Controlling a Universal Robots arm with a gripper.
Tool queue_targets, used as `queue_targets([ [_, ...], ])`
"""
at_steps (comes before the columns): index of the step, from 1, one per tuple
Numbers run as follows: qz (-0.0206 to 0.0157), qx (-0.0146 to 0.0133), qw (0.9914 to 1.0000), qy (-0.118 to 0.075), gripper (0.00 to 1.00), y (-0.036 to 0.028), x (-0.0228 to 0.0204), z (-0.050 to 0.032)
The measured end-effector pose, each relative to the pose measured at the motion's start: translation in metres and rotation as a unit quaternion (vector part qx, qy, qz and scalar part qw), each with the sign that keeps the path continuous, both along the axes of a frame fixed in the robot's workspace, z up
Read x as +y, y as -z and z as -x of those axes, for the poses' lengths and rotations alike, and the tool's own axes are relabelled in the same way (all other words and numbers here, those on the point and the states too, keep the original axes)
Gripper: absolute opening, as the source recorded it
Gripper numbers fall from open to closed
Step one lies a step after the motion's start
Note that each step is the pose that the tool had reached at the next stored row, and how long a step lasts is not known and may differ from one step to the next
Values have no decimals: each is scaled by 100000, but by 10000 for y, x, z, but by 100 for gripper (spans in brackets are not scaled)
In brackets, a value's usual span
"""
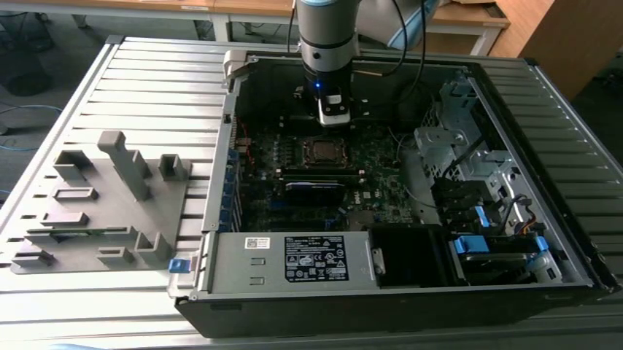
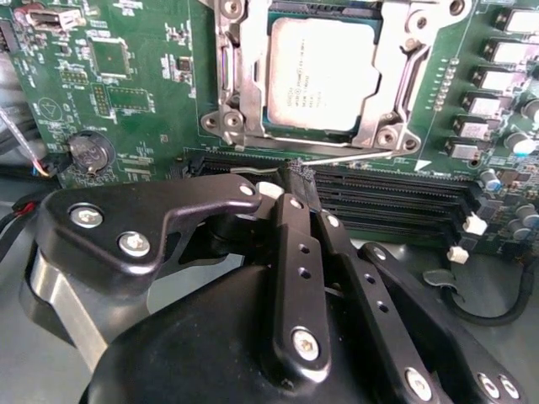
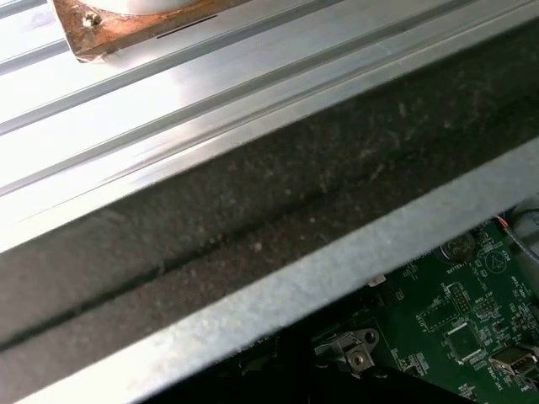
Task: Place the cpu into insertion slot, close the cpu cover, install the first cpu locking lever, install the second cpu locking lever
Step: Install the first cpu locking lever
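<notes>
Tool (image 1: 334, 119), exterior view: hangs on the arm inside the open computer case (image 1: 545, 240). The insertion slot (image 1: 305, 152) lies just beside its tip, toward the power supply box (image 1: 244, 259). The case rests on a slotted aluminium desk (image 1: 146, 80). A grey fixture (image 1: 98, 197) stands well apart from the tool, and wooden furniture (image 1: 555, 36) closes the room beyond.

Second wrist view: the tool (image 2: 299, 175) is drawn narrow, fingertips meeting. Just beyond them the cpu (image 2: 320, 71) sits in its slot with the cpu cover (image 2: 246, 76) lying flat around it. A thin locking lever (image 2: 354, 156) runs between the cover and the memory slots (image 2: 396, 198), and its end is at the tool's tip. Whether it is pinched or merely touched cannot be told. The lever step appears to be in hand. It is best done with steady, even pressure along the rod, keeping the tip off the memory slots.

First wrist view: ribbed desk (image 3: 253, 93), the case's wall (image 3: 320, 269), and a corner of motherboard (image 3: 455, 320).
</notes>
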State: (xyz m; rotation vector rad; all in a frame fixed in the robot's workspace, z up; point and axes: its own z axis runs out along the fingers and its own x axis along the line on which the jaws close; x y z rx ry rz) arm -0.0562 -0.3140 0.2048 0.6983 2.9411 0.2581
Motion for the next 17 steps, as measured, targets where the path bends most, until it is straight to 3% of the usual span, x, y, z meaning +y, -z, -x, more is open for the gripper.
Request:
queue_targets([
  [7, 15, -711, 99997, 0, 11, 29, 0, 0],
  [11, 254, -914, 99996, -3, 11, 34, 0, 0],
  [17, 291, -1219, 99992, 0, 11, 50, 0, 0],
])
